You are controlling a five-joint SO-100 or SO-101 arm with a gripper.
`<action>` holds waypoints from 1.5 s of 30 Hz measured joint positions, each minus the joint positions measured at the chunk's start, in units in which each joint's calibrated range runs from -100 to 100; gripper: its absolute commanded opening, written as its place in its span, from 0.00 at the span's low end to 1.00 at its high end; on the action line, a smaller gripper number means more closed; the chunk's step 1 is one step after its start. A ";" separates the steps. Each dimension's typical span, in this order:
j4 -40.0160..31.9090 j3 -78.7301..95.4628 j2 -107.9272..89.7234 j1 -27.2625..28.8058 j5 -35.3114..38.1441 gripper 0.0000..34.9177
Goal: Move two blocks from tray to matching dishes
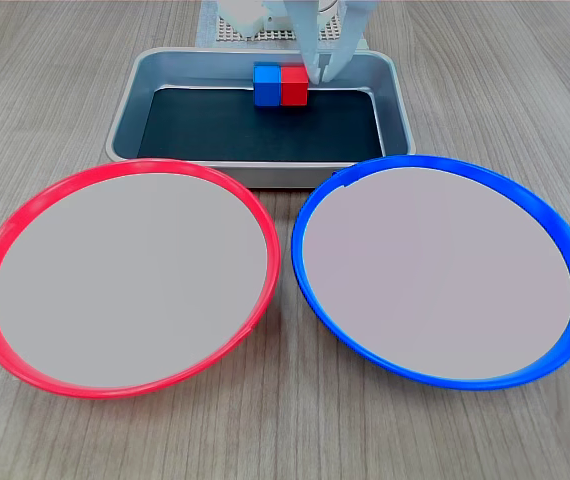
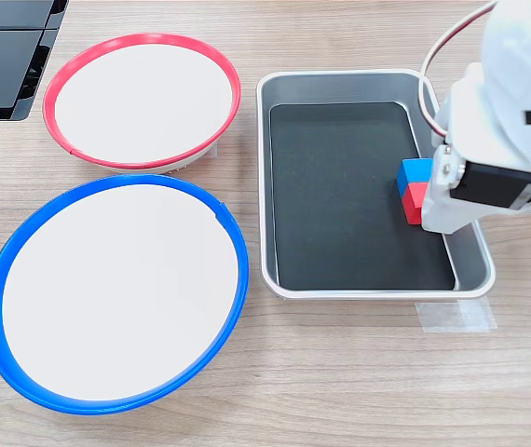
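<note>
The blue block (image 1: 266, 84) and the red block (image 1: 294, 86) stand side by side, touching, against the far wall of the gray tray (image 1: 255, 130). My gripper (image 1: 323, 76) reaches down into the tray just to the first exterior view's right of the red block. Its fingers are open by a narrow gap and hold nothing. In the second exterior view the arm's white body (image 2: 503, 140) covers the gripper and part of the blue block (image 2: 415, 172) and the red block (image 2: 413, 201). The red-rimmed dish (image 1: 130, 275) and the blue-rimmed dish (image 1: 440, 270) lie bare in front of the tray.
All of this sits on a wood-grain table. In the second exterior view the tray (image 2: 340, 186) lies right of the red-rimmed dish (image 2: 142, 98) and the blue-rimmed dish (image 2: 116, 289). A black object (image 2: 5, 56) sits at that table's top left corner.
</note>
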 measured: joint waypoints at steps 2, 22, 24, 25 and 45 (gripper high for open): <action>-0.24 -0.54 1.19 2.92 1.66 0.00; 15.74 -24.05 8.87 17.52 25.01 0.29; 14.60 -22.96 8.53 18.50 28.13 0.44; 13.13 -21.78 8.35 20.09 30.48 0.53; 7.75 -13.52 7.84 21.95 47.42 0.55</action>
